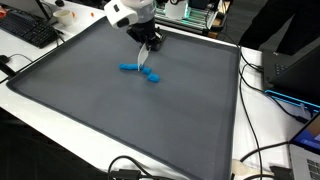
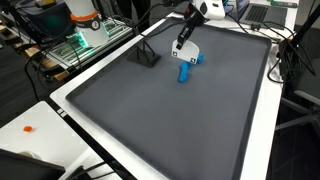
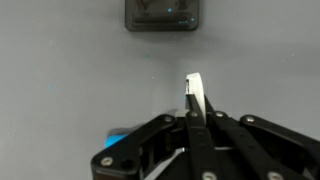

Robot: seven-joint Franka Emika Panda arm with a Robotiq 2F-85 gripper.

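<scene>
Gripper point(image 3: 197, 112): clamped narrow on a thin white piece point(image 3: 196, 92), fingers almost meeting, pointing down over the far half of the mat point(image 1: 100, 110).
Look of the piece: white, flat and broad, with a rounded outline; pokes out beyond the fingertips in the wrist view; lower part hidden between the fingers.
Place of the piece: pinched in the fingertips, low over the grey surface; touching the mat or not, cannot tell.
Blue stick point(image 1: 130, 68): bright blue, short and round-bodied, lying flat on the mat just beside the gripper point(image 1: 148, 54).
Blue bit point(image 1: 153, 78): same bright blue, shorter, close under the fingers, near the stick's end; joined to the stick or not, cannot tell.
Wrist view extra: a sliver of blue at the lower left, behind the finger linkage.
Black block point(image 3: 165, 12): dark, squarish, standing on the mat apart from the fingertips; seen also in an exterior view point(image 2: 148, 58).
Mat: dark grey, wide, framed by a white table edge.
Keyboard point(image 1: 30, 30): black, off the mat at a corner.
</scene>
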